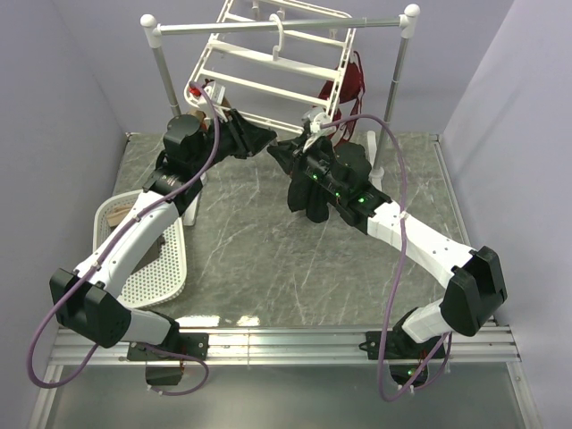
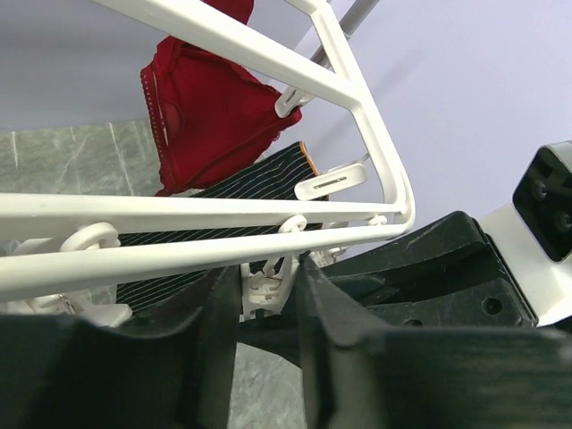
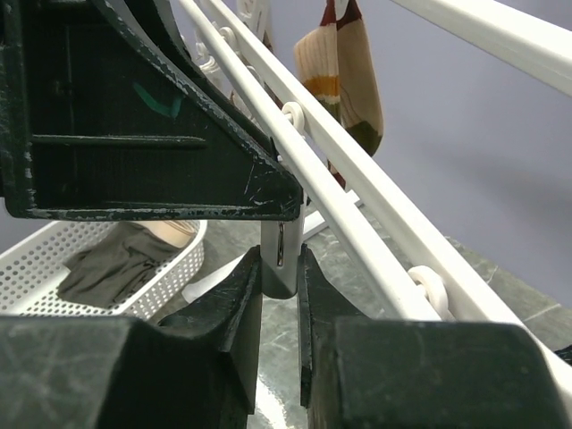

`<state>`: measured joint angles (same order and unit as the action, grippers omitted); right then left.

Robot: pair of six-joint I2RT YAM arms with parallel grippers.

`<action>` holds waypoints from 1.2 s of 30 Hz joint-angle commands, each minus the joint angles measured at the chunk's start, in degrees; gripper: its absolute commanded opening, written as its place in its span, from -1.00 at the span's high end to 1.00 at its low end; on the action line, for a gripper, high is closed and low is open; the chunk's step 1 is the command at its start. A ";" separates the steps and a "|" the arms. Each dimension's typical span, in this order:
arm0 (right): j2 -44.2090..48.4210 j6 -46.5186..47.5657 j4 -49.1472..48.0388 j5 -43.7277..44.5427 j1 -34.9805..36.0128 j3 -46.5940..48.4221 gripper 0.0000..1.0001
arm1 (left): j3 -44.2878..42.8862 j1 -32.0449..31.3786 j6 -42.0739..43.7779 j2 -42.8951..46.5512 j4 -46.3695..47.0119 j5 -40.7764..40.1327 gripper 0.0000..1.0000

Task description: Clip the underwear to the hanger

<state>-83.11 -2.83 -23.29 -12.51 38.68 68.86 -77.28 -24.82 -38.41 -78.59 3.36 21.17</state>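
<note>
The white hanger (image 1: 268, 61) hangs tilted from the rail, and its bars cross the left wrist view (image 2: 197, 214) and the right wrist view (image 3: 357, 206). My left gripper (image 1: 259, 138) is under its lower edge, with its jaws opening around a small white clip (image 2: 264, 288). My right gripper (image 1: 288, 154) meets it from the right and is shut on a grey-white clip end (image 3: 281, 259), just below the left finger (image 3: 152, 107). The black underwear (image 1: 315, 198) hangs bunched beside and under my right wrist. What holds it is hidden.
The white two-post rail stand (image 1: 159, 54) stands at the back. A dark red bra (image 2: 206, 116) and a striped garment (image 2: 223, 192) hang on the frame, as does an argyle garment (image 3: 344, 80). A white basket (image 1: 161, 268) with clothes sits front left.
</note>
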 commanded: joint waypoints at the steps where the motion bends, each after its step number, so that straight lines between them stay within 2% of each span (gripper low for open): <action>1: 1.46 1.60 -1.68 -2.08 0.44 1.19 1.00 | -2.18 -0.06 -0.71 1.59 0.25 -0.33 0.28; 3: 1.29 1.69 -0.62 -2.08 0.35 1.63 1.00 | -2.96 -0.14 0.44 1.51 -0.10 -1.13 0.13; 12: 0.85 2.30 1.40 -1.20 0.87 2.24 1.00 | -3.06 -0.32 3.61 1.42 0.24 -5.52 -0.04; 19: 0.49 4.85 2.90 -0.67 1.58 2.86 1.00 | -2.70 -1.20 4.66 1.24 1.39 -6.31 -0.02; 23: 0.41 5.55 3.51 -0.41 2.02 3.12 1.00 | -2.97 -1.46 5.02 1.07 1.48 -6.93 0.17; 29: 0.23 5.91 4.30 -0.50 2.10 3.47 1.00 | -2.88 -1.37 5.45 1.16 0.78 -8.95 0.72; 30: 0.32 5.91 4.48 -0.32 2.02 3.47 0.95 | -3.40 -1.37 5.54 1.24 0.17 -9.39 0.95; 31: 0.32 5.82 4.65 -0.06 2.02 3.47 0.81 | -3.58 -1.46 5.54 1.07 -0.71 -9.48 0.99; 32: 0.49 5.73 4.74 0.47 2.02 3.39 0.61 | -3.58 -1.46 5.72 1.07 -0.72 -8.87 0.99; 33: 0.75 5.73 4.74 0.73 2.02 3.12 0.30 | -3.85 -1.46 6.33 1.07 -0.98 -8.52 0.99; 36: 1.81 5.82 5.88 0.31 2.02 3.03 -0.07 | -4.11 -1.46 6.86 1.07 -1.16 -6.32 0.99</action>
<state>-83.11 2.48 -18.33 -11.38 39.83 70.15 -78.67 -26.44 -32.58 -78.59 0.97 15.05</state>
